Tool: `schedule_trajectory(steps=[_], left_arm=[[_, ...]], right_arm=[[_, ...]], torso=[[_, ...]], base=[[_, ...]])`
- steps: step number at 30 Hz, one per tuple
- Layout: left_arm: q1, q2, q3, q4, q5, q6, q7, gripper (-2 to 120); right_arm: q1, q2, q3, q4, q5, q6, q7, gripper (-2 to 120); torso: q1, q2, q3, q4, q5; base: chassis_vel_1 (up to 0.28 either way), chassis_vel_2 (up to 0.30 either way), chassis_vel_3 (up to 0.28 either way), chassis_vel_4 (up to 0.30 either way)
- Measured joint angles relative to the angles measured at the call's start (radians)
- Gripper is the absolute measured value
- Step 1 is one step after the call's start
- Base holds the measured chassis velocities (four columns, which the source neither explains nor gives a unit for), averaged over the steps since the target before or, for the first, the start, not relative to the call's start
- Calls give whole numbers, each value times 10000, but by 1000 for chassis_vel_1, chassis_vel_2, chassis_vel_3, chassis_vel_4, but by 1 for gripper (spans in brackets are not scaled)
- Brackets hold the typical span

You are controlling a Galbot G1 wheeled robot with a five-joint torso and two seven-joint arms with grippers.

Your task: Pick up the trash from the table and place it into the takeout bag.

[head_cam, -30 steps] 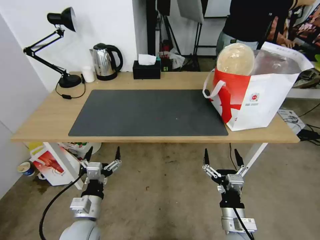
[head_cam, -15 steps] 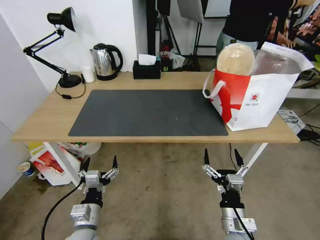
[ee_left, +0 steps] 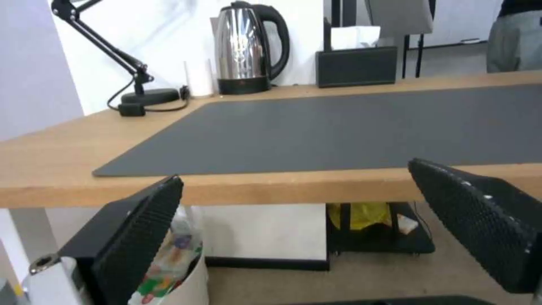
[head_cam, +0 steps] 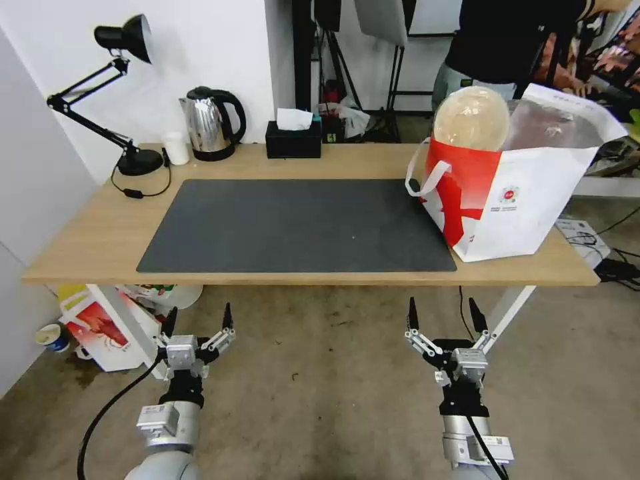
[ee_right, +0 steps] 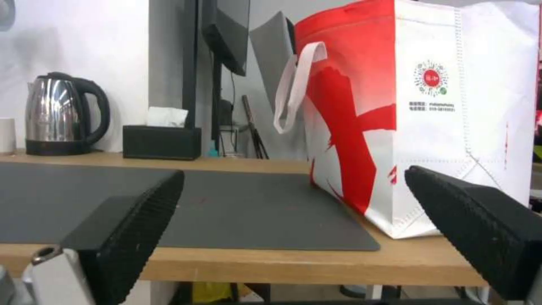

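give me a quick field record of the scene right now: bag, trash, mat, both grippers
takeout bag: upright at the table's right end, partly on the mat
trash: beige lidded bowl poking out of the bag's top
mat: bare
left gripper: open, below the table's front edge
right gripper: open, below the front edge, near the bag

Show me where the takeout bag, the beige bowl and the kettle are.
takeout bag (head_cam: 533,213): head view, white front panel.
beige bowl (head_cam: 471,119): head view, domed lid sticking out of the bag.
kettle (head_cam: 205,127): head view, steel body.
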Motion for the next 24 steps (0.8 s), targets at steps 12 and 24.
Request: schedule_trajectory(steps=[12, 24], left_arm=[[-125, 241, -35, 198, 39, -148, 66, 100], [-126, 246, -29, 200, 49, -147, 55, 100]], right_arm=[[1, 0, 0, 0, 0, 0, 0, 100], [0, 0, 0, 0, 0, 0, 0, 100]], torso=[[0, 0, 0, 0, 0], [0, 0, 0, 0, 0]], base=[[0, 0, 0, 0], [0, 0, 0, 0]])
